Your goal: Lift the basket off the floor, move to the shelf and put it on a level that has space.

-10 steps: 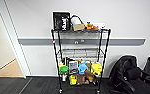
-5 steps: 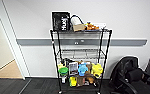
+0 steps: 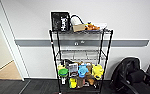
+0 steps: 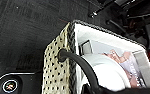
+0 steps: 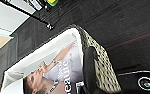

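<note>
Basket (image 4: 73, 57) carried above floor (image 4: 21, 30); both jaws closed on its handles. Risk: clipping shelf (image 3: 79, 60) posts, missing bare middle level (image 3: 79, 53).

Shelf (image 3: 80, 60) ahead of me on the floor (image 3: 23, 87) — black bag (image 3: 60, 21) on the top tier, middle level (image 3: 79, 58) bare, colourful toys (image 3: 79, 71) lower down.
</note>
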`<state>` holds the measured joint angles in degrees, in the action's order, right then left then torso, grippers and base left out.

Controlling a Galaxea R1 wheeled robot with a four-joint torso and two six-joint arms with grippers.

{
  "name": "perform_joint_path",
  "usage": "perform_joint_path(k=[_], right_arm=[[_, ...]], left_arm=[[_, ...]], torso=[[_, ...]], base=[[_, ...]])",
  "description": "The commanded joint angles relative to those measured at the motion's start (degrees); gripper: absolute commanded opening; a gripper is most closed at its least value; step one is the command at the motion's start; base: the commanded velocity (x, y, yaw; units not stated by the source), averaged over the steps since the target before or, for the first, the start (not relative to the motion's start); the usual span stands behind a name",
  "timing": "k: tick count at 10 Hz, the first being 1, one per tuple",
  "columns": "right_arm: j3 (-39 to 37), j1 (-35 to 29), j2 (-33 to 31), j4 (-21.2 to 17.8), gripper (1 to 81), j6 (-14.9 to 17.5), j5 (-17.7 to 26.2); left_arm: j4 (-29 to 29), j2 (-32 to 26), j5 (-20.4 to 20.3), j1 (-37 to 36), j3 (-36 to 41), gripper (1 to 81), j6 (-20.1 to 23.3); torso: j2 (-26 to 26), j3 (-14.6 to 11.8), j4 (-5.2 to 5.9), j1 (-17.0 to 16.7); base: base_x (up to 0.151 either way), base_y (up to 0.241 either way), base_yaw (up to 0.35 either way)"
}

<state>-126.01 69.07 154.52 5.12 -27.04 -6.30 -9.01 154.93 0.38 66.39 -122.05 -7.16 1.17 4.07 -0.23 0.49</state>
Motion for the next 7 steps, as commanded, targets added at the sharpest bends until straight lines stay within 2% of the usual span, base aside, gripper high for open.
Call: perform_joint_path(k=[1, 7], right_arm=[[1.04, -5.57, -0.67, 0.33, 1.0, -0.47, -0.38], [0.96, -5.47, -0.76, 0.33, 1.0, -0.47, -0.38]], left_arm=[[0.57, -0.67, 1.47, -6.05, 1.38, 1.0, 0.48], [0.57, -0.67, 1.47, -6.05, 1.46, 1.0, 0.48]], torso=[[0.00, 0.00, 0.00, 0.00], [-0.02, 0.00, 0.00, 0.02]], base=[[0.074, 0.000, 0.000], [0.074, 0.000, 0.000]])
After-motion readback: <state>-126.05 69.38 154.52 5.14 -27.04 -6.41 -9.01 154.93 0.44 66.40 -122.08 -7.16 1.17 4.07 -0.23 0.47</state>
